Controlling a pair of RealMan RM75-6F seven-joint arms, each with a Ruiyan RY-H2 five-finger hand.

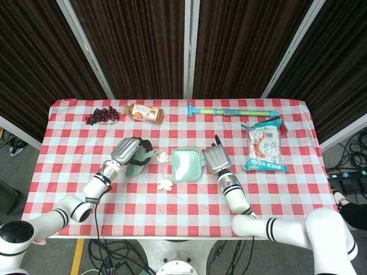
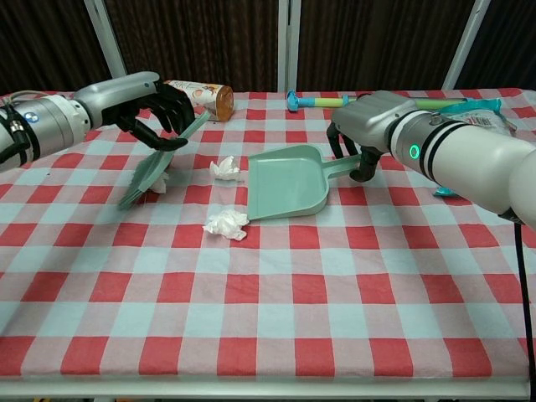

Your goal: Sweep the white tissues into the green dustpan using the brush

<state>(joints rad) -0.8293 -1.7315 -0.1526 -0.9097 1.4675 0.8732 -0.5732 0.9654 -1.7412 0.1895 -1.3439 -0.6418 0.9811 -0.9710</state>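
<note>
My left hand [image 1: 129,151] [image 2: 153,107] grips the green brush [image 2: 149,170] by its handle, bristles down on the cloth. A white tissue [image 2: 159,182] peeks out at the bristles. A second tissue [image 1: 163,156] [image 2: 224,167] lies between brush and green dustpan [image 1: 186,165] [image 2: 285,180]. The third tissue [image 1: 166,184] [image 2: 227,223] sits just off the pan's front left corner. My right hand [image 1: 213,160] [image 2: 365,132] holds the dustpan's handle, with the pan's mouth facing the tissues.
Along the far edge lie dark grapes [image 1: 102,115], a drink bottle on its side [image 1: 145,112] [image 2: 213,96] and a long toy pump [image 1: 229,111] [image 2: 327,100]. A snack packet [image 1: 265,146] lies right of my right hand.
</note>
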